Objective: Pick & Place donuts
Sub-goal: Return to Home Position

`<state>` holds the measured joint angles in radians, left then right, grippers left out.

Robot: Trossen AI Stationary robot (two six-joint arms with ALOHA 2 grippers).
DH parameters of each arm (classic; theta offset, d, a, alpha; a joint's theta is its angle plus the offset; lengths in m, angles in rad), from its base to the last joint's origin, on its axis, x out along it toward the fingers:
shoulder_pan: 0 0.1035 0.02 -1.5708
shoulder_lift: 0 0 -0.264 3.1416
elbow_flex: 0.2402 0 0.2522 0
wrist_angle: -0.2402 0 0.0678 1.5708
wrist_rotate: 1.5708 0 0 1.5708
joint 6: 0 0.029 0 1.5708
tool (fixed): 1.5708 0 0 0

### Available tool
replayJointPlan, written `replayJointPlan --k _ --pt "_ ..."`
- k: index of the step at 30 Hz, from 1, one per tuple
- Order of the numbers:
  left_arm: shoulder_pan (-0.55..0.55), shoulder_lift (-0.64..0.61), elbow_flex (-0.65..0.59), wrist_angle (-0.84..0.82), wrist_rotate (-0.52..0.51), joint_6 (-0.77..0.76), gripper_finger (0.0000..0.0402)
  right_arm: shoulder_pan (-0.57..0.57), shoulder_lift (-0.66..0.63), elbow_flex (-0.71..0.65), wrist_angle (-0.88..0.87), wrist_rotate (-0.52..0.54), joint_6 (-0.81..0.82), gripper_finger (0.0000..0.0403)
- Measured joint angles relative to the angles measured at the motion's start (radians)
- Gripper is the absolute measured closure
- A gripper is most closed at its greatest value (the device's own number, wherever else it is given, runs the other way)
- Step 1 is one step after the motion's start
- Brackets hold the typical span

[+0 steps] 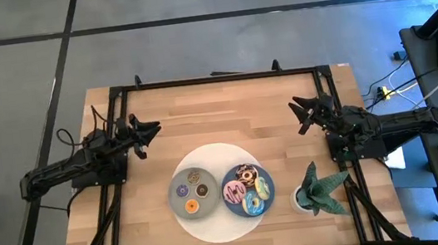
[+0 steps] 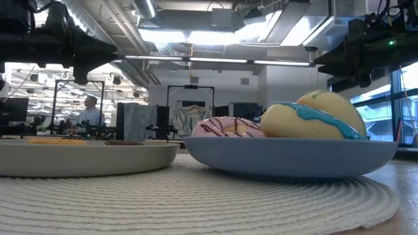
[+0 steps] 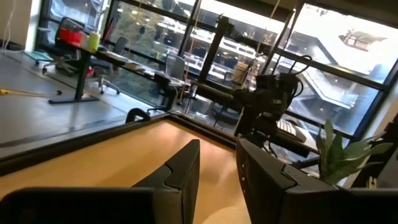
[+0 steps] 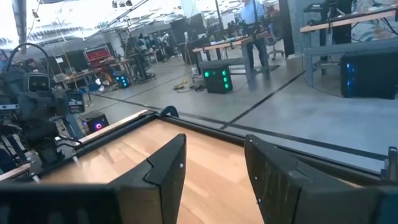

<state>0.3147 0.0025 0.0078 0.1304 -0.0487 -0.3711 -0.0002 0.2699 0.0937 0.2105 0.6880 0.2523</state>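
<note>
- Wooden tabletop: I see 4 large iced toy donuts on the round blue plate, tiny donuts on the round grey plate.
- Left tool, right tool: flanking them, fingers parted, empty.

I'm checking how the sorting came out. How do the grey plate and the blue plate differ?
The grey plate is pale grey, the blue plate slate blue. The grey plate holds only tiny rings, like the orange donut; the blue plate holds larger iced ones, like the pink donut. Both are round and sit side by side on the white woven mat.
</note>
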Motion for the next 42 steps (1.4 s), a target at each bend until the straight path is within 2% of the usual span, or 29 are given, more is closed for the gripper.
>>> replayJointPlan --k 5,9,14,17,24,28,42 --pt "0.000 0.000 0.000 -0.002 -0.007 0.009 0.0300 0.000 0.000 0.000 -0.042 0.010 0.005 0.0237" --pt "0.000 0.000 0.000 -0.025 -0.011 0.017 0.0298 0.000 -0.014 0.000 -0.092 0.084 0.025 0.0237" --pt "0.000 0.000 0.000 -0.040 -0.011 0.067 0.0297 0.000 -0.066 0.000 -0.168 0.077 0.028 0.0237" --pt "0.000 0.000 0.000 -0.059 -0.011 0.089 0.0298 0.000 -0.111 0.000 -0.213 0.045 0.030 0.0237" --pt "0.000 0.000 0.000 -0.080 -0.011 0.150 0.0299 0.000 -0.237 0.000 -0.306 -0.123 0.005 0.0237" --pt "0.000 0.000 0.000 -0.080 -0.011 0.200 0.0298 0.000 -0.269 -0.007 -0.332 -0.141 0.005 0.0237" --pt "0.000 0.000 0.000 -0.082 -0.009 0.201 0.0299 -0.001 -0.267 -0.034 -0.304 -0.168 -0.019 0.0237"
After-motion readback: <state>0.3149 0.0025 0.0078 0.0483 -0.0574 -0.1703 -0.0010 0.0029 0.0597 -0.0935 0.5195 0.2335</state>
